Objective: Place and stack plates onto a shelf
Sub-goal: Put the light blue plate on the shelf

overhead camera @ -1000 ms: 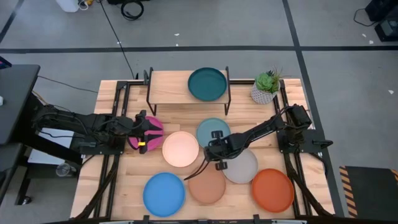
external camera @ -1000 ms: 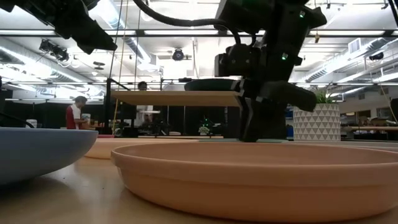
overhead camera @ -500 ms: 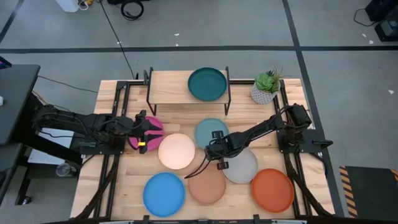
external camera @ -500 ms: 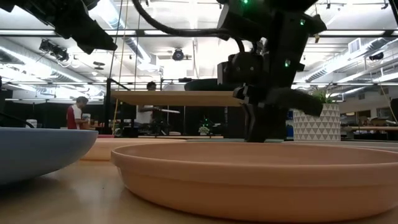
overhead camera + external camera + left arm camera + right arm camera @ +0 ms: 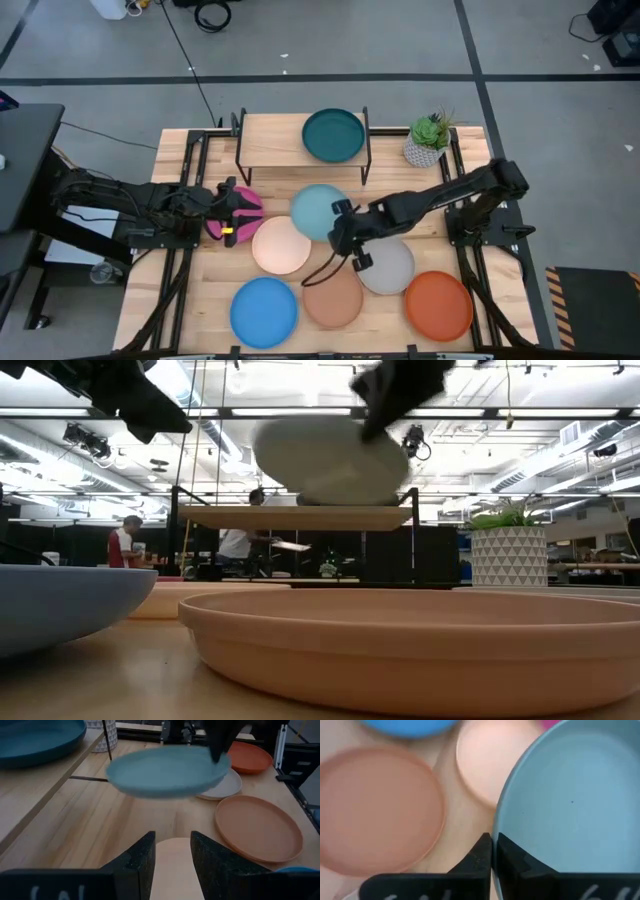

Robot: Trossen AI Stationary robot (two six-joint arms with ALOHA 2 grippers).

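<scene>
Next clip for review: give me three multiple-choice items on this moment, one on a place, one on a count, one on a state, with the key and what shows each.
1. Where is the dark teal plate?
A. On the shelf
B. On the floor
C. In the left gripper

2. How many plates lie on the table itself, neither held nor on the shelf?
A. Three
B. Six
C. Eight

3. What is the state of the light blue plate?
A. Flat on the table
B. Held in the air by the right gripper
C. Stacked on the shelf

Key: 1 A, the high view shows it on the shelf's right part. 2 B, the high view shows magenta, cream, bright blue, tan-peach, grey and orange. 3 B, the low view shows it airborne and the right wrist view shows the fingers pinching its rim.
</scene>
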